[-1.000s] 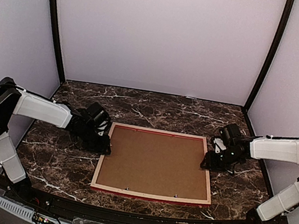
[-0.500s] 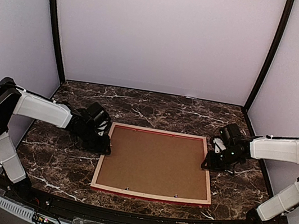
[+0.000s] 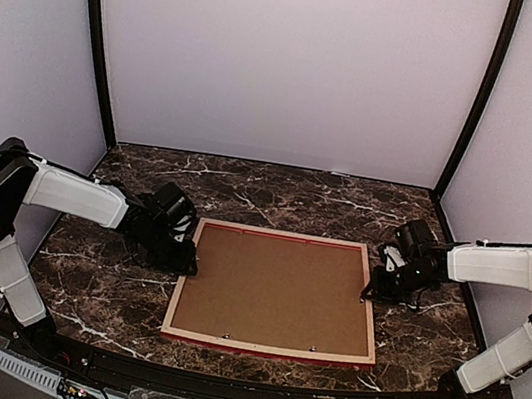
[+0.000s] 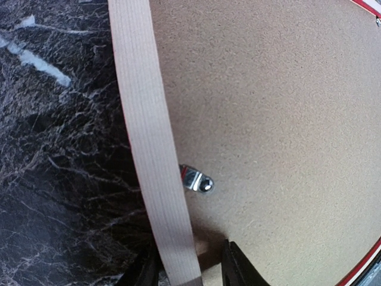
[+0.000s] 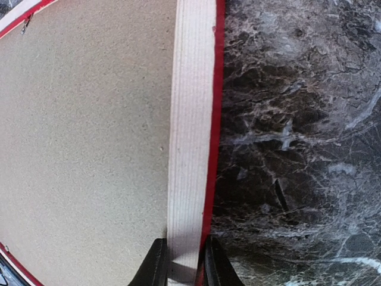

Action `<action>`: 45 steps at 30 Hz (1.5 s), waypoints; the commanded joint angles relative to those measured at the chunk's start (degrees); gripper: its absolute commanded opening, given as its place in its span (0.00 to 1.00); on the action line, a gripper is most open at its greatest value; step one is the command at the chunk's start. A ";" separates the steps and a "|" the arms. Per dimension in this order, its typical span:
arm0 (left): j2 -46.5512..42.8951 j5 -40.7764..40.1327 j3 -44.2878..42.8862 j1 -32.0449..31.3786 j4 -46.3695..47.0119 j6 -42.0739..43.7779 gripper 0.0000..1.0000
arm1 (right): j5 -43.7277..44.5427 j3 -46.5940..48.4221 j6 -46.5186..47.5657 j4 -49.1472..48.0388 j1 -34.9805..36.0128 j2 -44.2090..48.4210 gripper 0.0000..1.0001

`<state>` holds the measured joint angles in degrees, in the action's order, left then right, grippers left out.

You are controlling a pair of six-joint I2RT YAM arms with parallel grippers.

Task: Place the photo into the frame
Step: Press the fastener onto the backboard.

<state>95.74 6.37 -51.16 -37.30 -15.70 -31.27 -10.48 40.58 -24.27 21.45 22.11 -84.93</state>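
Frame: large thin rectangular picture frame [image 3: 268,346], red at the edge and pale wood on the back; lies face down and flat, spanning the gap between the two grippers, one side rail within each one's reach.
Backing: brown fibreboard backing board [image 3: 277,287] fills the opening; small silver metal clip [image 4: 196,180] sits just ahead of the left fingers.
Left gripper [image 3: 187,266]: parted astride the left rail, inner finger [image 4: 238,268] on the board a little off the rail; no firm pinch visible.
Right gripper [image 3: 370,289]: fingers [image 5: 156,265] pressed close against both sides of the right rail, pinching it.
Surface: dark veined marble table [image 3: 277,196] under both hands.
Handling: probably light and stiff, but wide and thin, so likely to tip or twist if raised by one rail; possibly glazed, so best treated as fragile.
Hold: opposite rails near mid-length, both sides together.
Photo: none in view.
Writing: no brand, label or lettering readable.
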 commanded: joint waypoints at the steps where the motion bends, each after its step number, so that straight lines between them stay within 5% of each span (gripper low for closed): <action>1: 0.54 -0.68 2.16 -0.75 -1.75 -0.70 0.39 | -1.30 -1.56 0.89 1.14 -0.46 -2.00 0.18; 16: 0.76 -1.47 2.13 -0.93 -0.68 -2.03 0.46 | -5.93 -1.34 -1.04 0.51 -2.25 2.03 0.51; 35: -0.49 -5.34 -1.34 -0.88 -2.20 1.49 0.84 | 2.31 -11.61 -11.69 0.75 5.87 13.38 0.55; 45: -5.71 -8.27 -1.17 -0.93 -1.38 4.14 0.97 | 6.00 -15.00 -15.36 0.04 10.52 16.15 0.42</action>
<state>94.98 -0.97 -52.16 -38.22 -16.75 -28.75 -7.25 27.53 -37.34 20.51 30.68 -68.97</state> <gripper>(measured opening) 0.962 0.454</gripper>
